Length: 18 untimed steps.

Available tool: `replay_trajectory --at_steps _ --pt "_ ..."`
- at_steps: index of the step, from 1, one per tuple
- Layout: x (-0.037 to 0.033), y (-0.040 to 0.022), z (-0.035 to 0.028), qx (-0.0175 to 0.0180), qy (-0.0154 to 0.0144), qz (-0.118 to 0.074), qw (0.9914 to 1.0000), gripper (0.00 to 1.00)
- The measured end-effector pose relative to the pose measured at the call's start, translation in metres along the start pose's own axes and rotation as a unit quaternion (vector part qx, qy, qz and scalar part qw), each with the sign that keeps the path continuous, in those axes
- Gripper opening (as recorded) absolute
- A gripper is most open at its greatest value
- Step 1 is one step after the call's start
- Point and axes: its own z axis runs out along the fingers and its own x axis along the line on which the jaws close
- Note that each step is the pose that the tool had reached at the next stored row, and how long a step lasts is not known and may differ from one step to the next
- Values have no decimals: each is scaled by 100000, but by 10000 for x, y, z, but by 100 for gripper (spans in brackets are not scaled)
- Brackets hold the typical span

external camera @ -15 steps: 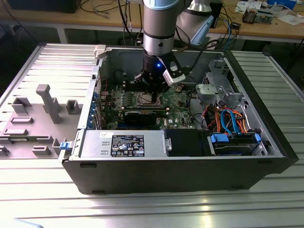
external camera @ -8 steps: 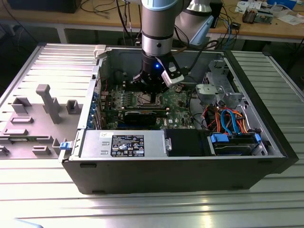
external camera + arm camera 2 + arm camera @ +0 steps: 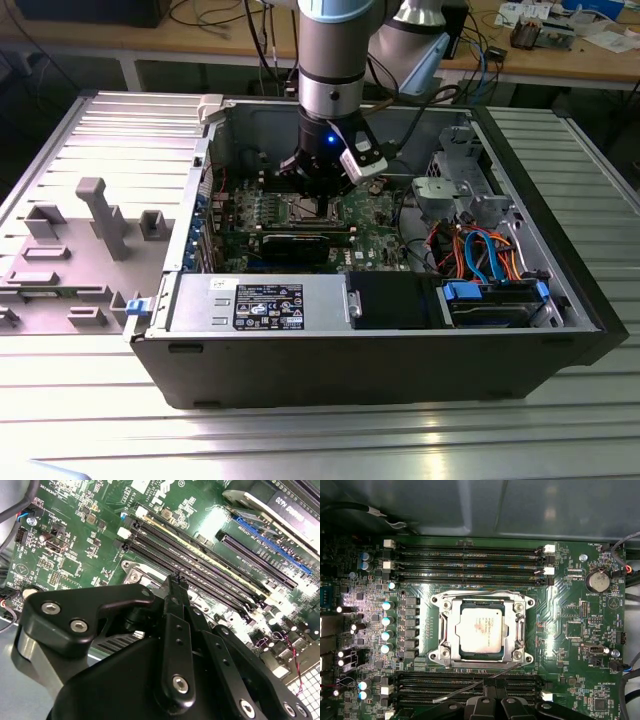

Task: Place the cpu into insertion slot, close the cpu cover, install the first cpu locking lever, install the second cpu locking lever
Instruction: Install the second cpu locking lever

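cpu (image 3: 479,630): sitting flat in the insertion slot (image 3: 520,630) — cover frame lying around it (levers apparently unlatched).
gripper (image 3: 177,582): hovering directly above the socket, fingertips drawn together, holding nothing.
Relation: chip lying straight below — beside memory slots (image 3: 470,560).

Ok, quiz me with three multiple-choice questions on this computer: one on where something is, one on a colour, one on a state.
1. Where is the cpu?
A) in the insertion slot
B) on top of the hard drive
C) on the table outside the case

2. What colour is the circuit board around it?
A) blue
B) green
C) red

3. How does the cpu cover stand?
A) swung upright
B) taken off and laid aside
C) down flat around the cpu

Answers: 1 A, as the first wrist view shows the chip seated inside the silver rim. 2 B, as the board is green on every side of it. 3 C, as the frame lies level over the chip's edges.
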Motion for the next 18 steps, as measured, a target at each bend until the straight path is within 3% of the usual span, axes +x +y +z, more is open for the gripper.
replay_trajectory --at_steps 10,11,13,15,16,18 --pt "0 -1 0 3 26 2 100000 11" --pt "-2 -2 0 -11 305 -21 100000 11" --pt "-7 -2 0 -52 1511 -33 99989 11" --pt "-15 -2 1 -110 3233 -81 99948 11" --pt "-17 -2 1 -121 3648 -92 99933 11" --pt "-16 -2 -1 -113 3769 -93 99929 11"
